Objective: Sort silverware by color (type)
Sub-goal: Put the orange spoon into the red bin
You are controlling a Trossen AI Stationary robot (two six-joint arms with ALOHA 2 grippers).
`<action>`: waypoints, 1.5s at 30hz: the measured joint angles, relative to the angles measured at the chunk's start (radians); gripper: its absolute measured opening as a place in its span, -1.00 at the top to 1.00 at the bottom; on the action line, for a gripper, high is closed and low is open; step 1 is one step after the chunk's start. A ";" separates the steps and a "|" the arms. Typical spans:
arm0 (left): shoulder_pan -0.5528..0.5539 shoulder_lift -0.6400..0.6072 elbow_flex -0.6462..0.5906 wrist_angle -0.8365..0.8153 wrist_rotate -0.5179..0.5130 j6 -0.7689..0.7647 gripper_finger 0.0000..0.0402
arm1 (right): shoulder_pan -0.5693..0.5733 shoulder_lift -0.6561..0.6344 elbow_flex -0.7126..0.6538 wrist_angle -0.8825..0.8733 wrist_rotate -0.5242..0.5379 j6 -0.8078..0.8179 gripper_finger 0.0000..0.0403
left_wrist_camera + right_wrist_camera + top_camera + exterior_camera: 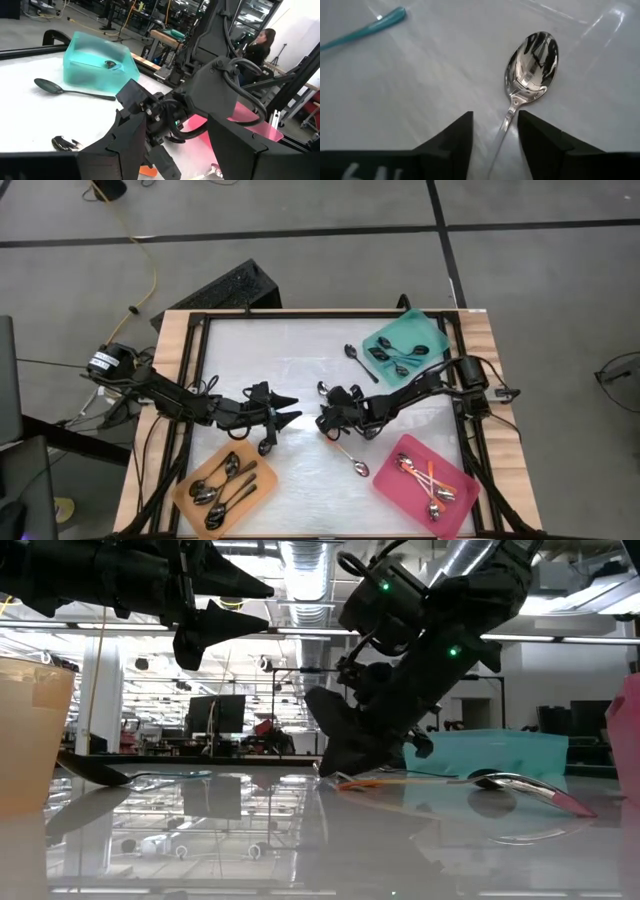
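My right gripper (322,420) is low over the table's middle, tilted down and open. An all-silver spoon (532,62) lies on the table in front of it. The spoon's thin handle (504,131) runs back between the two fingers with a gap on each side. In the high view that spoon's bowl (323,388) shows just beyond the gripper. An orange-handled spoon (352,462) lies close behind the gripper, toward the near edge. My left gripper (285,412) waits open and level above the table, left of centre. A teal-handled spoon (100,772) lies on the table below it.
Near left, an orange tray (190,500) holds several dark spoons. Near right, a pink tray (395,480) holds orange-handled ones. Far right, a teal tray (385,338) holds dark ones. A dark spoon (358,363) lies loose beside the teal tray. A person (260,42) sits beyond the table.
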 joint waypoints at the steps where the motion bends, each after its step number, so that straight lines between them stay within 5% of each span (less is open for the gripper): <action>1: 0.000 0.000 0.000 0.000 0.000 0.000 0.02 | -0.002 0.000 0.000 -0.005 -0.003 0.019 0.05; 13: 0.000 0.000 0.000 -0.003 0.000 0.000 0.02 | 0.000 0.000 0.000 -0.037 0.009 0.028 0.21; 22: 0.000 0.000 0.000 -0.007 -0.002 0.000 0.02 | -0.018 0.000 0.001 -0.113 -0.039 0.053 0.92; 45: 0.000 0.000 0.000 -0.024 -0.005 -0.012 0.02 | -0.008 -0.219 -0.006 -0.183 0.025 -0.059 0.97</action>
